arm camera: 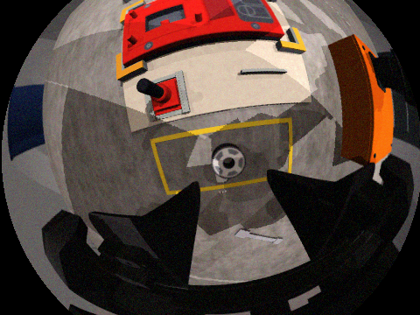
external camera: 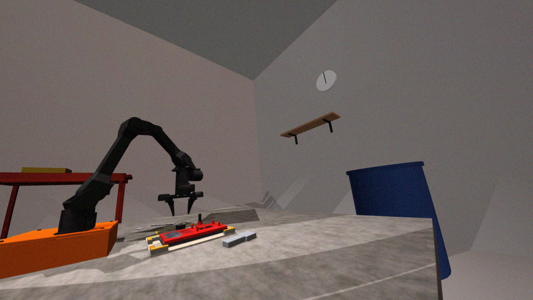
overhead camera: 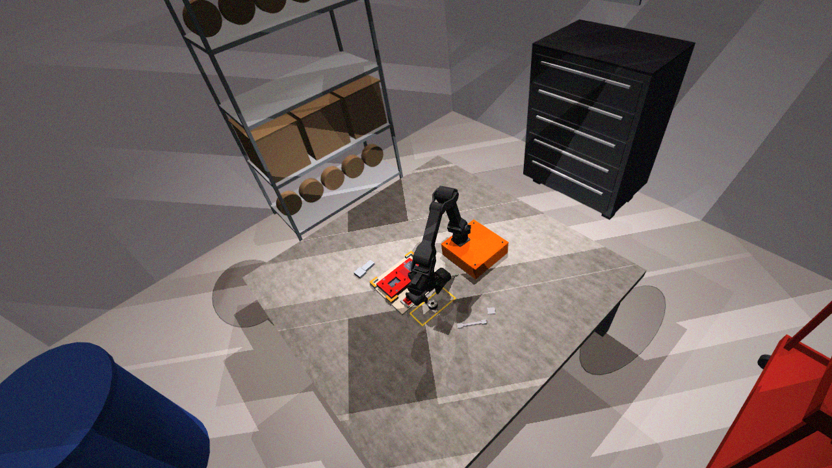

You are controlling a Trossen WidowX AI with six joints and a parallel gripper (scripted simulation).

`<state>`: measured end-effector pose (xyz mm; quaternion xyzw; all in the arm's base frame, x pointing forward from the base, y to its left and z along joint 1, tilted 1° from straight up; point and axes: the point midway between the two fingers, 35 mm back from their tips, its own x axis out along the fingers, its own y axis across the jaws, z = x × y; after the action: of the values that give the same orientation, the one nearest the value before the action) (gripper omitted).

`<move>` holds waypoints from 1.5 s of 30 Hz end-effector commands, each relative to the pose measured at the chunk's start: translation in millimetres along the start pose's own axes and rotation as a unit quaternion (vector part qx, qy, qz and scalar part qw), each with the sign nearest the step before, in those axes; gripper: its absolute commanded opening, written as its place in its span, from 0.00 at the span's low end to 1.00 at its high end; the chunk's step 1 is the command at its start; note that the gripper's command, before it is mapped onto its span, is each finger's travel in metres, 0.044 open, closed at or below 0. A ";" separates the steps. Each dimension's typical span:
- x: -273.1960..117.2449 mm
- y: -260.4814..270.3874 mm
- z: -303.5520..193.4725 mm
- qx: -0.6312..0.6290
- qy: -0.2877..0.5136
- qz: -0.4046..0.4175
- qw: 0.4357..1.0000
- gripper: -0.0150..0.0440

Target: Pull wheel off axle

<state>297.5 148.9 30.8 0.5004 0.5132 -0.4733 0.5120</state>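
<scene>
The wheel (overhead camera: 432, 303) (external camera: 180, 226) (arm camera: 238, 170), grey with a dark rim and a central hole, lies flat on the table inside the yellow outline of the marked area (overhead camera: 439, 312) (arm camera: 160, 166). In the wrist view it is clear of all the outline's lines. My gripper (external camera: 180, 214) (arm camera: 234, 180) is open and empty, with its fingertips above the wheel and apart from it. The black upright axle (external camera: 199, 217) (arm camera: 149, 88) stands bare on its small red base. In the top view the arm hides the fingertips.
A red chassis (external camera: 190, 232) (arm camera: 175, 41) with pegs sits between yellow corner brackets on a beige board (arm camera: 210, 87), beside the marked area. The orange arm base (overhead camera: 474, 244) (arm camera: 385, 118) stands to one side. A light wrench shape (overhead camera: 472, 323) (arm camera: 258, 236) and a grey block (external camera: 238, 238) lie nearby.
</scene>
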 end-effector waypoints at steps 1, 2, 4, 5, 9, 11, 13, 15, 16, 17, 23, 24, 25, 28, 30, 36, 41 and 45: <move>-14.0 -0.6 0.7 0.002 0.000 0.003 1.000 0.76; -14.0 -0.6 0.7 0.002 0.000 0.003 1.000 0.76; -11.1 -4.0 1.7 0.000 0.001 0.003 1.000 0.85; -16.3 -10.2 4.4 0.000 0.001 0.003 1.000 0.90; -39.8 -43.5 19.0 0.001 0.000 0.002 1.000 1.00; -49.1 -60.9 26.5 0.002 -0.001 0.001 1.000 1.00; -56.0 -76.4 33.3 0.002 -0.002 0.000 1.000 1.00; -58.1 -81.9 35.7 0.002 -0.002 0.000 1.000 1.00; -58.1 -81.9 35.7 0.002 -0.002 0.000 1.000 1.00; -58.1 -81.9 35.7 0.002 -0.002 0.000 1.000 1.00; -58.1 -81.9 35.7 0.002 -0.002 0.000 1.000 1.00; -58.1 -81.9 35.7 0.002 -0.002 0.000 1.000 1.00; -58.1 -81.9 35.7 0.002 -0.002 0.000 1.000 1.00; -58.1 -81.9 35.7 0.002 -0.002 0.000 1.000 1.00; -58.1 -81.9 35.7 0.002 -0.002 0.000 1.000 1.00; -58.1 -81.9 35.7 0.002 -0.002 0.000 1.000 1.00; -58.1 -81.9 35.7 0.002 -0.002 0.000 1.000 1.00; -58.1 -81.9 35.7 0.002 -0.002 0.000 1.000 1.00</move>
<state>216.5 108.1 84.6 0.5002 0.5128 -0.4753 0.5108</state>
